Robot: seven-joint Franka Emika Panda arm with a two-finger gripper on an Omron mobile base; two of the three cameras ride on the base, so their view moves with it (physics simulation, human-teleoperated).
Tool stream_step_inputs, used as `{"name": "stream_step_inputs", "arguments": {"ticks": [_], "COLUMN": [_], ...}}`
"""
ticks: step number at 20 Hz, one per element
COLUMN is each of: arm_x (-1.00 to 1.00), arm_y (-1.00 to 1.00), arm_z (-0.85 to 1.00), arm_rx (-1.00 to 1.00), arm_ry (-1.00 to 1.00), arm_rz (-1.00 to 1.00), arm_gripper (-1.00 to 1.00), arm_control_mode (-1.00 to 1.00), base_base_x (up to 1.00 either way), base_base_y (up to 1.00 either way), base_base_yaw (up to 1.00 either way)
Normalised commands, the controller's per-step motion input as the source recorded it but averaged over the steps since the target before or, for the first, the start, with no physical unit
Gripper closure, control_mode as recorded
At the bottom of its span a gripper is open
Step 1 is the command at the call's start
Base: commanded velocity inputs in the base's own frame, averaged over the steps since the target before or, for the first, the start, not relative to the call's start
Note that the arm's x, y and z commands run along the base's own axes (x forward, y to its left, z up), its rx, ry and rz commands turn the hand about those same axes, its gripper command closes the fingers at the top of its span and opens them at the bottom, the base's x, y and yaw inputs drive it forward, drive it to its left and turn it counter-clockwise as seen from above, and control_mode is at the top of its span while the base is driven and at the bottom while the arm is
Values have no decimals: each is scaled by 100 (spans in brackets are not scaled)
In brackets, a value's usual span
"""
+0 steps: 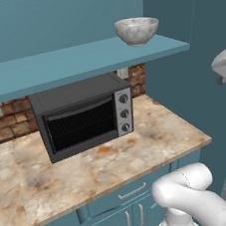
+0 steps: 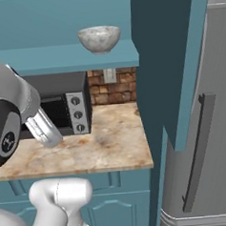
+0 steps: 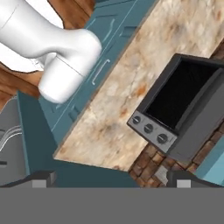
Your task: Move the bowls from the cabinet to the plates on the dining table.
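Marbled bowl [image 1: 137, 30] on teal shelf [image 1: 73, 62], toaster oven [image 1: 83, 115] below on counter [image 1: 116, 160], gripper [image 3: 111, 180] released, empty.

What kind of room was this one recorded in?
A kitchen, rendered rather than real. A black toaster oven sits on a beige marbled counter against a brick backsplash, with teal cabinets below. A marbled bowl stands on a teal shelf above.

A dark toaster oven [image 3: 183, 105] sits toward three o'clock on a beige marbled counter [image 3: 118, 109] – three knobs [image 3: 149, 128] on its silver panel – with brick wall [image 3: 151, 164] at five o'clock and teal drawer fronts [image 3: 103, 52] toward eleven
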Motion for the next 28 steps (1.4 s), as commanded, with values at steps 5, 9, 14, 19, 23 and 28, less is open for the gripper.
{"name": "stream_step_inputs", "arguments": {"ticks": [5, 9, 14, 19, 23, 28], "arm_x": [0, 0, 0, 3, 6, 3], "arm_y": [0, 1, 8, 1, 9, 14], "arm_z": [10, 20, 18, 2, 12, 16], "arm_rx": [13, 18, 20, 20, 8, 7], "arm_ry": [0, -2, -3, -2, -9, -17], "arm_rz": [-17, -16, -13, -10, -5, 0], "arm_gripper": [-100, -100, -100, -100, -100, -100], "arm_control_mode": [-100, -100, -100, -100, -100, -100], "base_base_x": [0, 0, 0, 0, 0, 0], "base_base_y": [0, 0, 0, 0, 0, 0], "base_base_yaw": [0, 0, 0, 0, 0, 0]}}
